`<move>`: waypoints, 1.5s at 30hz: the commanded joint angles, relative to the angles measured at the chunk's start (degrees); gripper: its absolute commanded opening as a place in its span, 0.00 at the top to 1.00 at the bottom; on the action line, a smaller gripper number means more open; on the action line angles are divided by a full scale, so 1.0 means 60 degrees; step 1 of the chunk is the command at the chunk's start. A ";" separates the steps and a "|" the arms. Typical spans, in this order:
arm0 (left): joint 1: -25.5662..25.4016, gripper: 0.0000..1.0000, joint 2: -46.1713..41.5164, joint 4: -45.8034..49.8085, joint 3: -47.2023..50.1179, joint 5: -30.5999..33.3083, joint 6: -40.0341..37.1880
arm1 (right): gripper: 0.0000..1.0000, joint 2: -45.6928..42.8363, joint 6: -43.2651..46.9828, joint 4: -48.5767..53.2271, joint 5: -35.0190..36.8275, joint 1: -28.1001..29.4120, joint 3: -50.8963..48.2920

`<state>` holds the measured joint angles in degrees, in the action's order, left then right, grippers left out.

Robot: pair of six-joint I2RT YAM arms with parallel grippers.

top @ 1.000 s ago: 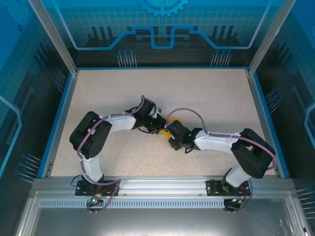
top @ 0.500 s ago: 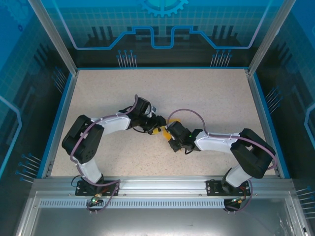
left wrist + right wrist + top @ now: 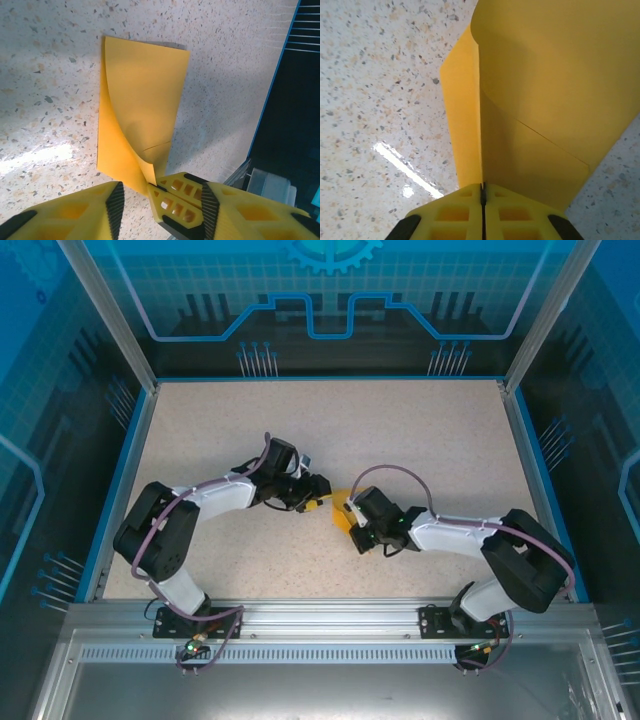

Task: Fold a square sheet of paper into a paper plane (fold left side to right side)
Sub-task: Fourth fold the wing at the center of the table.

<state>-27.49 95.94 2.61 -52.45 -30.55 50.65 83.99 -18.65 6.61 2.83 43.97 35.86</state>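
Note:
The orange-yellow square sheet of paper (image 3: pixel 140 90) lies on the speckled table with its near corner curled up off the surface. My right gripper (image 3: pixel 482 189) is shut on that raised corner, and the sheet (image 3: pixel 545 75) rises in a curve ahead of its fingers. In the left wrist view the right gripper's closed yellow fingers (image 3: pixel 180 197) sit between the spread fingers of my left gripper (image 3: pixel 161 192), which is open and holds nothing. From above, the sheet (image 3: pixel 341 508) shows between the left gripper (image 3: pixel 320 502) and the right gripper (image 3: pixel 347 527) at mid-table.
The speckled table (image 3: pixel 420 430) is bounded by a blue raised rim (image 3: pixel 528 470) and metal frame posts. The table's blue edge and a dark drop-off (image 3: pixel 285 100) show at the right of the left wrist view.
The left arm's elbow has swung out to the left and its gripper has backed slightly off the sheet. The right wrist has shifted right and lower, baring more of the orange paper.

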 commanded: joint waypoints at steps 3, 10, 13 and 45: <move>-0.0224 0.62 0.0385 -0.0409 0.0164 -0.0355 0.0010 | 0.94 -0.0220 -0.0213 -0.0657 -0.2025 -0.0643 -0.0289; -0.0629 0.69 0.1037 -0.0677 -0.0141 -0.0373 0.0144 | 0.96 -0.0037 -0.0359 -0.1021 -0.3154 -0.1198 -0.0464; -0.0756 0.70 0.1274 -0.0717 -0.0288 -0.0374 0.0145 | 0.97 0.0071 -0.0518 -0.1270 -0.3593 -0.1468 -0.0598; -0.1029 0.66 0.2637 -0.0438 -0.0971 -0.0168 -0.0017 | 0.77 0.0138 -0.0882 -0.1614 -0.4977 -0.2530 -0.0676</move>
<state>-33.34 109.91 -1.61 -56.97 -31.81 51.27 86.43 -23.99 -3.51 -24.86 30.02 31.42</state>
